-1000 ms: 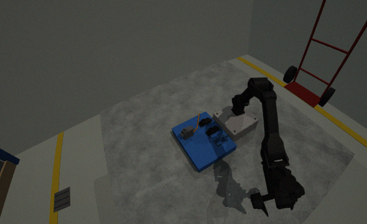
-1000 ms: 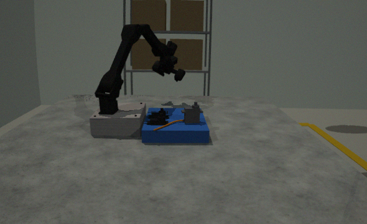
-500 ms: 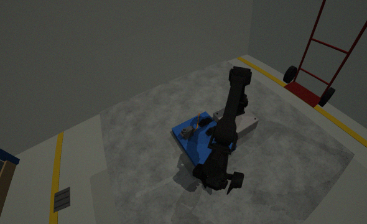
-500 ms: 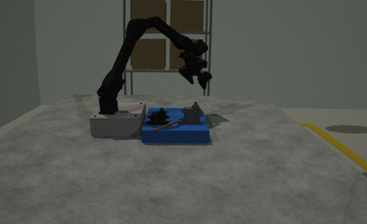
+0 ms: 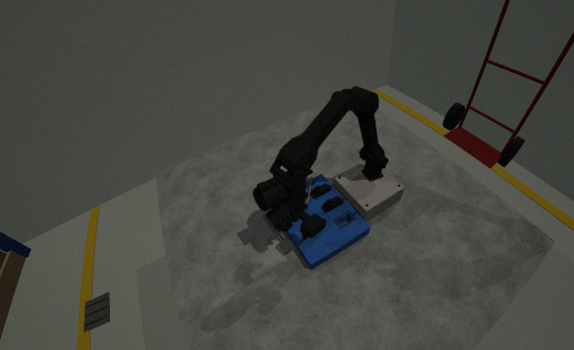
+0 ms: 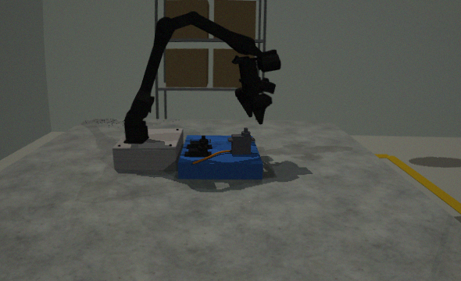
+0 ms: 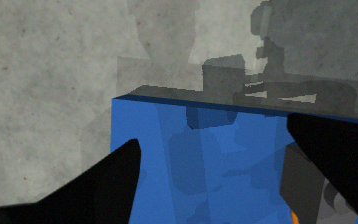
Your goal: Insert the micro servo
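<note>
Wrist view: you look down between two black fingers onto the blue deck [image 7: 200, 150], whose far edge meets the grey desk [image 7: 45, 75]
End effector [image 6: 259, 109]: you have it spread wide with nothing between the fingers, hanging in the air above the deck's right end, tips tilted downward
Micro servo [image 6: 241, 144]: grey, it stands upright on top of the deck [image 6: 219, 165] near the right end, just below the end effector and not touched by it
Cable [image 6: 212, 155]: orange, it curves leftward from the servo across the deck top
Marked pocket [image 5: 346, 221]: you see it as an outlined recess near the deck's corner in the top view, with no servo in it
Mounted servos [image 6: 199, 147]: dark, they sit at the deck's left part
Arm base [image 6: 148, 154]: a pale block touching the deck's left side
</note>
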Robot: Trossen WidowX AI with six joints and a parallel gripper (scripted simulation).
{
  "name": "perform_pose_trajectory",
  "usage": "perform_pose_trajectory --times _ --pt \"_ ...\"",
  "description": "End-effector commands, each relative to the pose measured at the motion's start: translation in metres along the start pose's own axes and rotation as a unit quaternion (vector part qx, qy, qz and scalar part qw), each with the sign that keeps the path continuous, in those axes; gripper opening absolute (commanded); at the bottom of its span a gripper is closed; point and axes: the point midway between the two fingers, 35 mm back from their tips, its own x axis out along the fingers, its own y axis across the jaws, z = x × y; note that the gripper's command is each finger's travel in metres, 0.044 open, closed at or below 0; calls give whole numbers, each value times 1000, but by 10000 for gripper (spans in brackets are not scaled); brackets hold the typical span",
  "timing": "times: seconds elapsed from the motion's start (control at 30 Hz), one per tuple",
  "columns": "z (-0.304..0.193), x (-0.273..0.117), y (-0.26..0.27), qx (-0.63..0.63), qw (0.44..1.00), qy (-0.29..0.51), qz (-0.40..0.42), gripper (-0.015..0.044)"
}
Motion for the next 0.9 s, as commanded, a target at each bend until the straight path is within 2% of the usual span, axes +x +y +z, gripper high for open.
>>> perform_pose_trajectory --times 0.0,0.17,0.4,0.6,0.87 --pt "-37 -16 -46 41 998 47 -21 440" --pt "-82 -34 -84 86 991 96 -34 440" --pt "-84 -34 -85 87 991 98 -35 440" --pt "-89 -11 -87 87 991 98 -35 440" --pt "-90 -7 -86 87 991 98 -35 440"
